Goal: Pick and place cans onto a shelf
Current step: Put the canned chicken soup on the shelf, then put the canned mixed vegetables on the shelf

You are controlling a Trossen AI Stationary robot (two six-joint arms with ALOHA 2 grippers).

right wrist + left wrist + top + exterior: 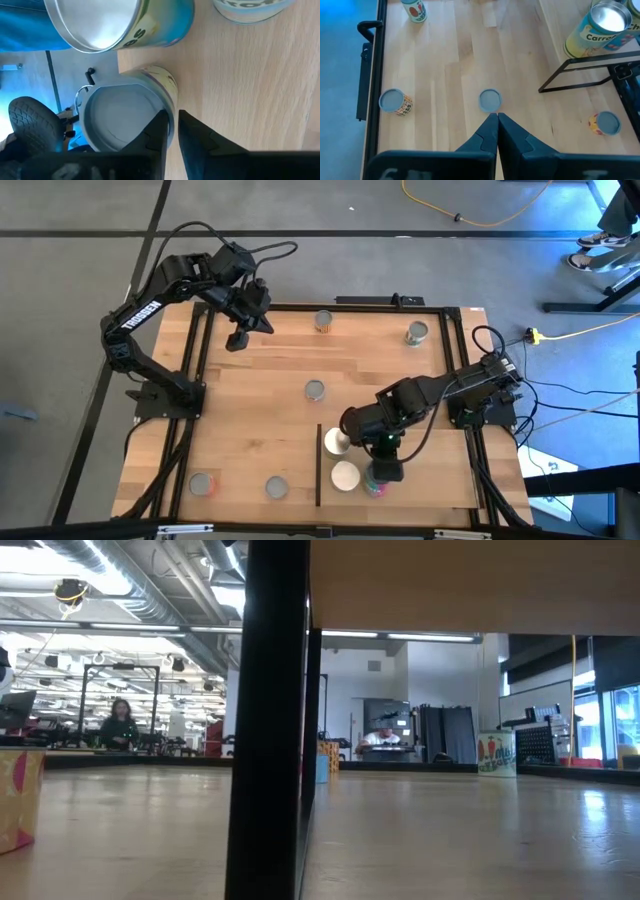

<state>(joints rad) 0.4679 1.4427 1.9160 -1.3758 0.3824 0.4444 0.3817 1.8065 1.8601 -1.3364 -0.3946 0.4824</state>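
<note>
Reads "TROSSEN" along the left arm (143, 315) and "Carro…" on a yellow-and-teal can (600, 27). Counts eight cans (315, 389) from above: three bunched on the shelf (430, 470) at the near right, close to its dark strip (318, 465), and five scattered over the tabletop (250, 420), with a black post (270, 720) blocking much of the low view. Shows the right gripper (175, 135) parted by a slit at the rim of the shelf-edge can (125, 115) with no sure hold, and the left gripper (496, 122) pressed shut and empty above the far left.

On the shelf (400, 480) three cans (345, 475) stand close together near its strip edge. Beyond the shelf, one can (315, 389) sits mid-surface, two at the far edge, two left of the shelf.
</note>
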